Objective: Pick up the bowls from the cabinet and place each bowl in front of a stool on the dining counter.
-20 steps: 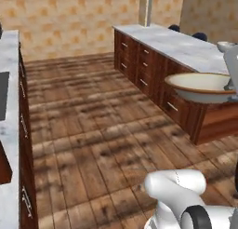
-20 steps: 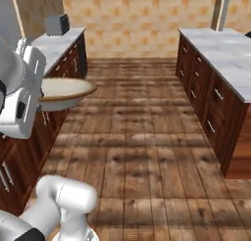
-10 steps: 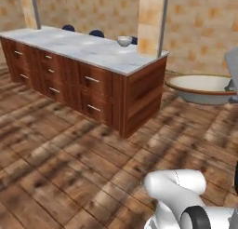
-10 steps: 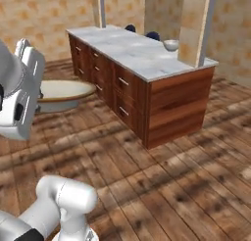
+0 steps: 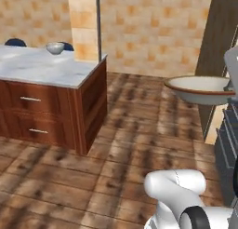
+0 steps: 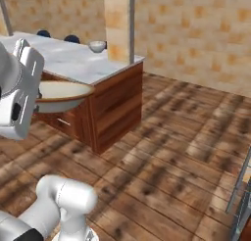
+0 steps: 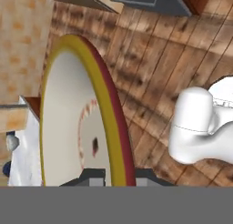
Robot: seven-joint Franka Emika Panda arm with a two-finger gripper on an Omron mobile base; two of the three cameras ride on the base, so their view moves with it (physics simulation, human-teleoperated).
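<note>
end effector (image 7: 113, 175) clamped on cream bowl's (image 5: 201, 89) rim, carried level above floor; marble surface (image 5: 46, 70) with grey bowl (image 5: 55, 48) well off leftward.

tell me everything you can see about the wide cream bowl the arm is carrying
The wide, shallow cream bowl with a thin brown rim looks like glazed ceramic, with a pale, smooth inside. It is empty and held roughly level in the air above the wooden plank floor, touching no surface. The tool is shut on its rim at one edge, one finger inside and one outside. It hangs beside the end of the marble-topped dining counter, not yet over it.
</note>
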